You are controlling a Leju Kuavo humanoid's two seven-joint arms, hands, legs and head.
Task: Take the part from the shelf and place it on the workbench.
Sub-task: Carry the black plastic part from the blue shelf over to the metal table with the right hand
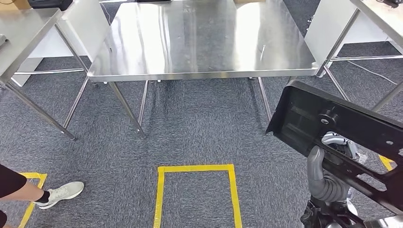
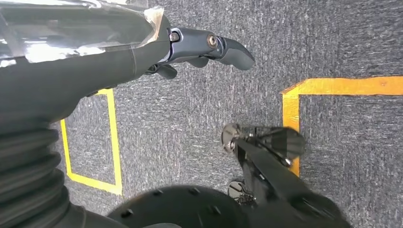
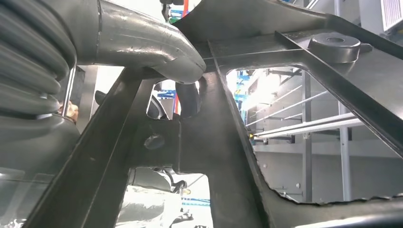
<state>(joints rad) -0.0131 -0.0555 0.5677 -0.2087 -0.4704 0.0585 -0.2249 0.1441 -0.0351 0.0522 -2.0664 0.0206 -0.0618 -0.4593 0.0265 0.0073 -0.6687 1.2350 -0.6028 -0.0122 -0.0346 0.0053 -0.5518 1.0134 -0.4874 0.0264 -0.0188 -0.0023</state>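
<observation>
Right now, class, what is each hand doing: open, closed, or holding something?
Left hand: holds nothing, hanging over the carpet; it is open.
Right hand: grips the black part.

Head view looks down at workbench (image 1: 199, 42); wrist views sit close.

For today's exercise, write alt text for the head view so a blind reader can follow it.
The right robot hand holds a flat black part at lower right, short of the bare steel workbench ahead. Yellow tape outlines a box on the grey carpet, and a person's shoe shows at lower left.
</observation>
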